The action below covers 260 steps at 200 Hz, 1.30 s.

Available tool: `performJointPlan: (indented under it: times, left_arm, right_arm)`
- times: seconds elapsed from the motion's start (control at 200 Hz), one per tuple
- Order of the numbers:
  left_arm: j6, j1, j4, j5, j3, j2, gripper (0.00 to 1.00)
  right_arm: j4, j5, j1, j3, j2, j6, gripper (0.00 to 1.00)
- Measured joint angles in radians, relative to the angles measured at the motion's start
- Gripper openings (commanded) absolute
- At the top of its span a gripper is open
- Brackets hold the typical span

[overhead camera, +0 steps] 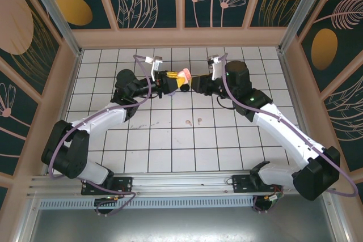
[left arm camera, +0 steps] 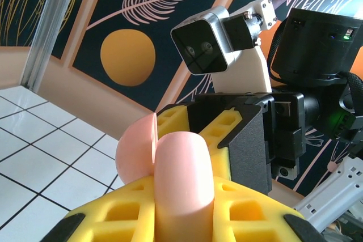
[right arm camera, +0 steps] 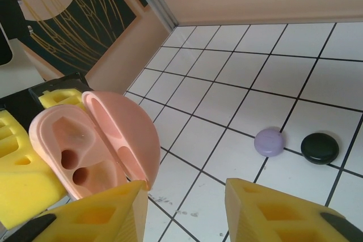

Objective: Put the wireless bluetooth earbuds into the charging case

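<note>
Holding the open pink charging case (right arm camera: 85,151) aloft, the left pincer (overhead camera: 173,80) is clamped on its body; the right pincer (right arm camera: 187,190) gapes beside the lid (right arm camera: 129,131). Two pink earbuds (overhead camera: 188,121) lie on the bench (overhead camera: 170,151), probably light and slippery: pinch the stem.

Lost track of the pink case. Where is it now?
The pink case is far centre in the top view, clamped in the left tool, lid open, beside the right tool.
</note>
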Motion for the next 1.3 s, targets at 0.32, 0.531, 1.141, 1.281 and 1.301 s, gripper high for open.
performJointPlan:
  times: [0.32, 0.531, 1.141, 1.281, 1.301]
  left_arm:
    - [0.001, 0.000, -0.018, 0.000, 0.005, 0.011, 0.00]
    - [0.002, 0.000, -0.039, 0.001, 0.017, 0.021, 0.00]
    - [0.005, 0.000, -0.072, 0.023, 0.035, 0.022, 0.00]
    - [0.005, 0.001, -0.076, 0.023, 0.035, 0.023, 0.00]
    - [0.005, 0.001, -0.076, 0.023, 0.036, 0.023, 0.00]
  right_arm:
    - [0.002, -0.011, -0.003, 0.000, -0.001, -0.001, 0.40]
    - [0.002, -0.042, -0.019, 0.000, -0.010, -0.012, 0.38]
    - [0.006, -0.082, -0.026, 0.025, 0.045, -0.019, 0.28]
    - [0.006, -0.083, -0.026, 0.029, 0.050, -0.019, 0.25]
    - [0.006, -0.083, -0.026, 0.030, 0.050, -0.019, 0.25]
